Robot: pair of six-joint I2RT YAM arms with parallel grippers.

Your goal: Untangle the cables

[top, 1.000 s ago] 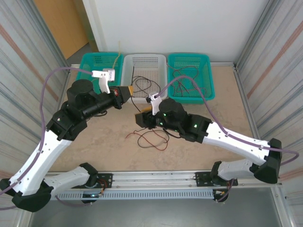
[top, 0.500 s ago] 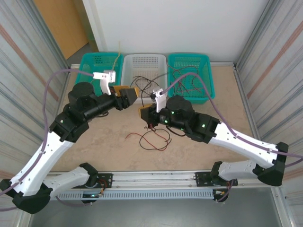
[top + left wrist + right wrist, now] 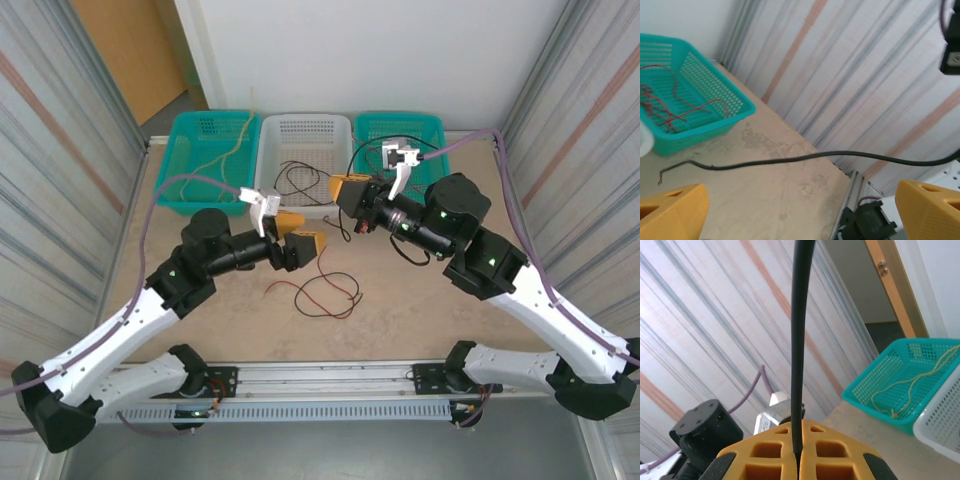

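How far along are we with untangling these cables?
Done: a yellowish cable lies in the left teal basket, red cables in the right teal basket. In hand: the right gripper is shut on a black cable; the left gripper is open, holding nothing. Left: a red cable and a black cable tangled together on the table.

No text, label, brand name, number or sign can be read in any of the views. The teal baskets [image 3: 215,114], the white basket [image 3: 305,119] and the striped wall panels [image 3: 865,75] all show plain faces with no legible marking.
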